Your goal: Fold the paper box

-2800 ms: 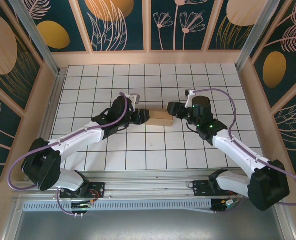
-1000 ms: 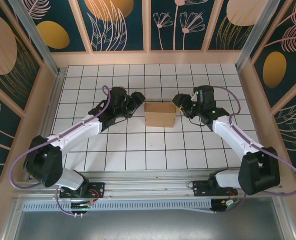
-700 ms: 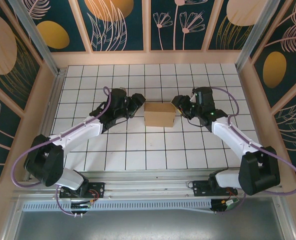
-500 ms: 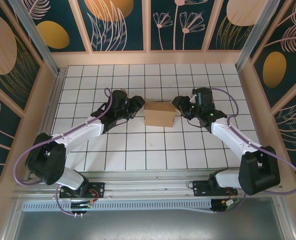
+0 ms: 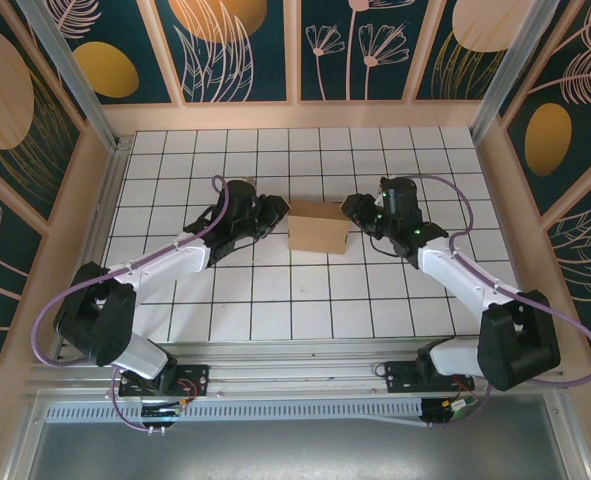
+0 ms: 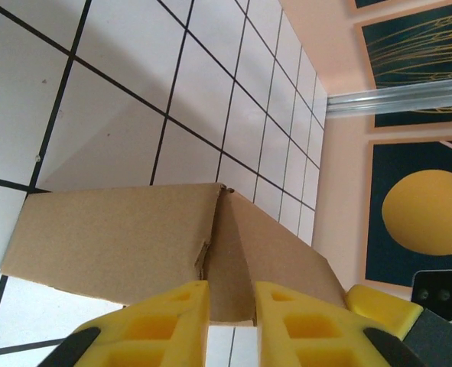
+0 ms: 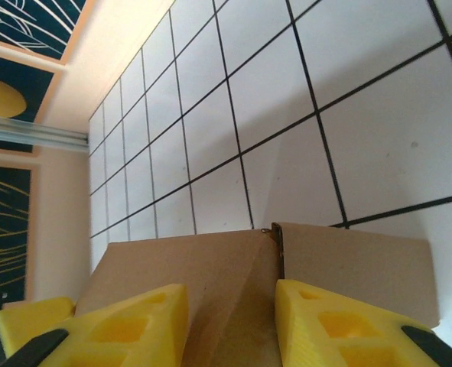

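The paper box (image 5: 318, 226) is a small closed brown cardboard box lying on the white grid table (image 5: 275, 300) between both arms. My left gripper (image 5: 273, 212) sits at the box's left end. In the left wrist view, its yellow fingers (image 6: 164, 317) stand slightly apart around the gripper midpoint (image 6: 232, 310), with the box's end panel (image 6: 229, 252) just beyond the tips. My right gripper (image 5: 352, 210) is at the box's right end. In the right wrist view the right gripper (image 7: 231, 325) is partly open, facing the box's end (image 7: 233, 283).
Peach walls with dark floral panels enclose the table on three sides. An aluminium post (image 6: 398, 99) stands in the corner. The right gripper's yellow finger (image 6: 382, 304) shows past the box. White grid surface lies free behind and in front of the box.
Since a second ago both grippers have stayed at the box's two ends. The box has stayed in place. Earlier still, both grippers were closer in at the box's ends.
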Controlling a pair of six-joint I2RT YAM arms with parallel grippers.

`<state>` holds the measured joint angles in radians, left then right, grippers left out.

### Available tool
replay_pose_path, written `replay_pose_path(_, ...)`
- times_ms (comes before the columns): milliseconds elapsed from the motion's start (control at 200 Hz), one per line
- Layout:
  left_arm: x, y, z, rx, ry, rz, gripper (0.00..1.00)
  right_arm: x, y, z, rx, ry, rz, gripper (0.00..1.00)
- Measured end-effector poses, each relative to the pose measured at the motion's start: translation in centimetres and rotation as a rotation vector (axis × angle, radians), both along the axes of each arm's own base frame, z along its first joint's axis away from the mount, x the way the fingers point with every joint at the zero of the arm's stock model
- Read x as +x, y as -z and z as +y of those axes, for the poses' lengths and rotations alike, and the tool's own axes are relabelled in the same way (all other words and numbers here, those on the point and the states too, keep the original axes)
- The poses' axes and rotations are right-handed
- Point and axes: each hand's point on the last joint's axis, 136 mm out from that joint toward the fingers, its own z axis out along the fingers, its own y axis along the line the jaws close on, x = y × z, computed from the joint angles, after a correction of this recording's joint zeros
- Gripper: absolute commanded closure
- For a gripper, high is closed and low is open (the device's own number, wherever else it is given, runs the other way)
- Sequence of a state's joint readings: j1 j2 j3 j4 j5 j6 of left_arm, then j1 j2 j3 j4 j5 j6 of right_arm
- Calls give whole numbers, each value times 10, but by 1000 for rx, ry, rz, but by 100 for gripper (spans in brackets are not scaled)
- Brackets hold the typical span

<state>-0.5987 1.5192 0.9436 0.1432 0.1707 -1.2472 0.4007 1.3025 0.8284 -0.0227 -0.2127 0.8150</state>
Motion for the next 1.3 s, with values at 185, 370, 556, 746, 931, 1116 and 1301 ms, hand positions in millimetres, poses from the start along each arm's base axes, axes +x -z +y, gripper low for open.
replay_pose_path(185,-9,13,1,18,26,-4,84,-6,11,-6,-96,-5,-11,56)
replay_pose_path(370,-13,14,4,58,37,-15,64,-9,7,-16,-169,2,2,52)
replay_pose_path(556,-11,20,15,139,23,-17,47,-7,1,-22,-186,13,13,52)
replay_pose_path(746,-11,21,17,182,34,-30,38,-12,-2,-7,-94,-39,37,46)
replay_pose_path(931,-9,25,17,203,43,-33,33,-21,7,-1,-46,-64,86,41)
replay_pose_path(1116,-6,25,13,193,54,-41,40,-37,16,0,3,-73,114,49)
replay_pose_path(1301,-5,21,9,173,65,-55,53,-40,14,3,53,-72,86,65)
